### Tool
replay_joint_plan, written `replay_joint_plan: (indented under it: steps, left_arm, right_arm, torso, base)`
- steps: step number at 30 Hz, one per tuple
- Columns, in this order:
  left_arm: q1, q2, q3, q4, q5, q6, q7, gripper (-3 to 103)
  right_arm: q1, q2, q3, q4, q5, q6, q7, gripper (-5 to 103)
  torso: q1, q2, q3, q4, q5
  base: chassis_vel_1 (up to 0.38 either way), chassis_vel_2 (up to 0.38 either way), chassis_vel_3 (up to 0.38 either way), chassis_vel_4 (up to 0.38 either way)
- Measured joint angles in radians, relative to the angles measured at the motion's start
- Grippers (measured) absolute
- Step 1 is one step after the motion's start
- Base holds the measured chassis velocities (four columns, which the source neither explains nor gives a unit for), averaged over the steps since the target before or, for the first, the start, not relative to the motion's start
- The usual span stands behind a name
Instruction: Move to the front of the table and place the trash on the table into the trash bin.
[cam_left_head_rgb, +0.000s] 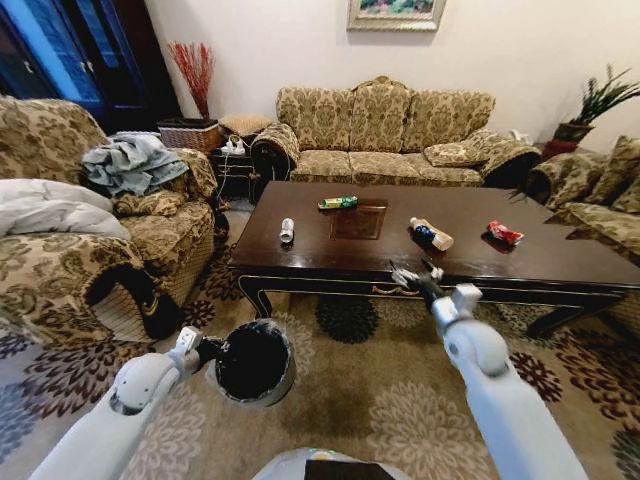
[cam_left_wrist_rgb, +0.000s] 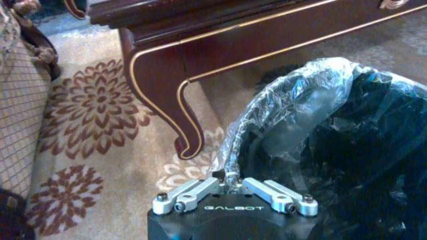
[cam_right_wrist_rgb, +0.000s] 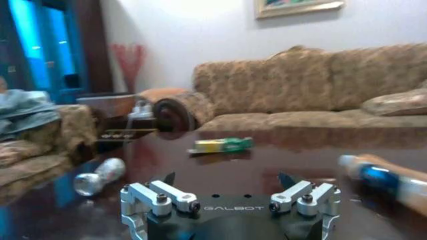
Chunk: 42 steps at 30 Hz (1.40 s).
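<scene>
1. I count four pieces of trash on the worktop (cam_left_head_rgb: 560, 262), all lying flat and well apart. From left to right they are a silver can (cam_left_head_rgb: 287, 231) near the left end, a green packet (cam_left_head_rgb: 338, 203) farther back, a small bottle (cam_left_head_rgb: 431, 234) with tan and dark parts, and a red wrapper (cam_left_head_rgb: 505, 233) toward the right end.
2. I see one bin (cam_left_head_rgb: 256, 362), light grey with a black bag lining. It hangs tilted in front of the worktop's near-left leg, over the carpet (cam_left_head_rgb: 380, 400).
3. My left gripper (cam_left_wrist_rgb: 232, 187) has its fingers pinched on the bin's bagged rim.
4. My right gripper (cam_left_head_rgb: 418, 271) sits at the near edge of the worktop, low over the dark wood. Its fingers (cam_right_wrist_rgb: 167, 179) are spread apart with nothing between them. From its wrist camera the bottle lies just ahead to one side, the can to the other, and the packet lies farther off.
5. The worktop is glossy dark brown with a square inlay in the middle and curved legs edged in a gold line.
6. There are three patterned sofas, one on the left (cam_left_head_rgb: 60, 250), one behind the table (cam_left_head_rgb: 385, 135) and one on the right (cam_left_head_rgb: 600, 200), on flowered carpet.
</scene>
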<state>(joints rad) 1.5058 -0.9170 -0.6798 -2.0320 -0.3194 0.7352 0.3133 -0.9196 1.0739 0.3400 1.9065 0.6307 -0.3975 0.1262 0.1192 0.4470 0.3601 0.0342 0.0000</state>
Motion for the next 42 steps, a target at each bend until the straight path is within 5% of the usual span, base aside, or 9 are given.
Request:
replay_joint_plan:
  steps: [4,11,20,42]
  left_arm:
    - [0.006,-0.007,-0.010,-0.005,0.007,0.000,-0.002,1]
    - [0.016,-0.017,-0.026,-0.011,0.014,0.000,-0.003,1]
    - [0.003,-0.018,-0.023,-0.001,0.013,0.000,0.003,1]
    - [0.010,0.006,-0.027,0.008,0.016,0.000,0.040,1]
  right_arm:
    - [0.138,0.018,-0.112,-0.081,0.028,-0.011,0.030,100]
    - [0.409,0.207,-0.408,-0.321,0.017,-0.009,0.183,100]
    - [0.557,0.382,-0.510,-0.533,0.027,0.038,0.289,100]
    - [0.547,0.365,-0.536,-0.511,0.048,0.022,0.283,100]
  torso:
    - [0.000,0.000,0.000,0.0000,-0.0002]
    - [0.000,0.000,0.000,0.0005,-0.0003]
    - [0.000,0.000,0.000,0.0005,-0.0003]
    - [0.000,0.000,0.000,0.0001,0.0000]
  base:
    - [0.000,0.000,0.000,0.000]
    - [0.000,0.000,0.000,0.000]
    - [0.000,0.000,0.000,0.000]
    - [-0.029,0.028,0.029,-0.031]
